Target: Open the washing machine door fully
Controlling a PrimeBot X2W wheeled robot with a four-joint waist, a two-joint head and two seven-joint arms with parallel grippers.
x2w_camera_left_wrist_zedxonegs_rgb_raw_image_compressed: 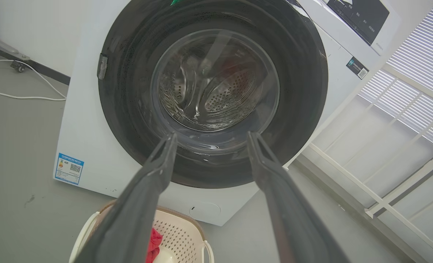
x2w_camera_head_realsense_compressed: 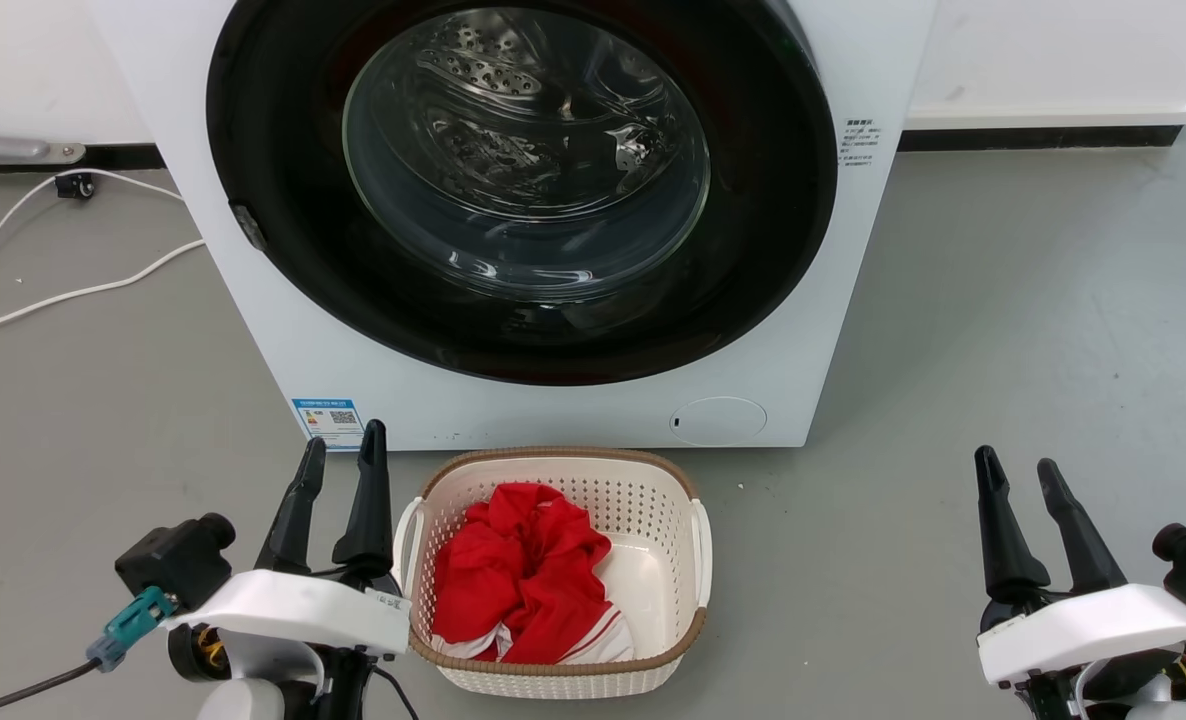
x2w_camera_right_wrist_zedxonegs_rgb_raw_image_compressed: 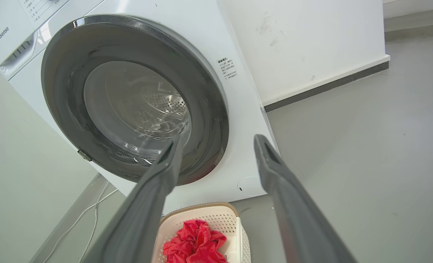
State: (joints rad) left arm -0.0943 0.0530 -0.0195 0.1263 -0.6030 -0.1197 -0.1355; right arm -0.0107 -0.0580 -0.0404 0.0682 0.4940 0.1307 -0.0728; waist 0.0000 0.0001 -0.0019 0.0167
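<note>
Left gripper [x2w_camera_head_realsense_compressed: 345, 440] and right gripper [x2w_camera_head_realsense_compressed: 1015, 462]: fingers apart, empty, both held well short of the big white box-shaped washing machine [x2w_camera_head_realsense_compressed: 553, 415]. The round glossy black, glass-windowed washing machine door [x2w_camera_head_realsense_compressed: 773, 200] is closed, flush on the machine's front. A cream perforated plastic basket [x2w_camera_head_realsense_compressed: 653, 500] holding red cloth [x2w_camera_head_realsense_compressed: 518, 570] stands just before the machine.

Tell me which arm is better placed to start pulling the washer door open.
Probably the left. The washing machine door is shut, and its small grey tab sits on its left edge, nearer the left gripper. The right gripper is open too, but lies to the right of the basket.
</note>
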